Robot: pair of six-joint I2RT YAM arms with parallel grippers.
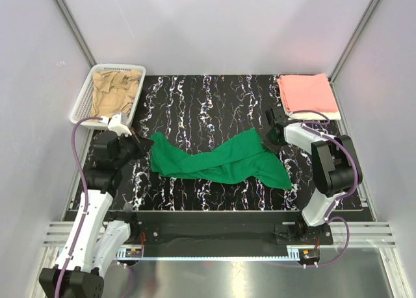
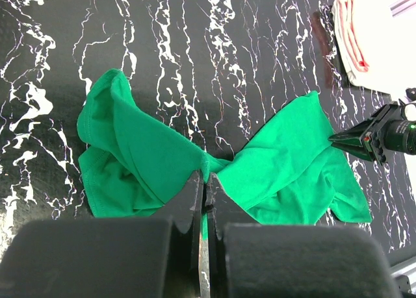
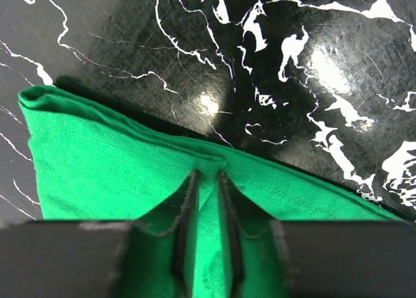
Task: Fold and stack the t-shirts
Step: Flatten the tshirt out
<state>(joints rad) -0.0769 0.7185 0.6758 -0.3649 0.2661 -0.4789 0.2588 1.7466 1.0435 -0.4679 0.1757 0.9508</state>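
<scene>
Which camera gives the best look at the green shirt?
The top view: the whole green shirt stretches from the left tool to the right tool. The left wrist view shows most of it, partly behind its tool. The right wrist view shows only a pinched edge.

I'm driving this from afar, and it reads as a robotics lab cell: plain white panels point(image 1: 214, 25) on aluminium posts point(image 1: 71, 25) box in a black marbled tabletop point(image 1: 195, 97), with the left arm point(image 1: 97, 200) and right arm point(image 1: 331, 168) bolted to a base rail point(image 1: 214, 223) (purple cables point(image 1: 75, 142) looping alongside).
</scene>
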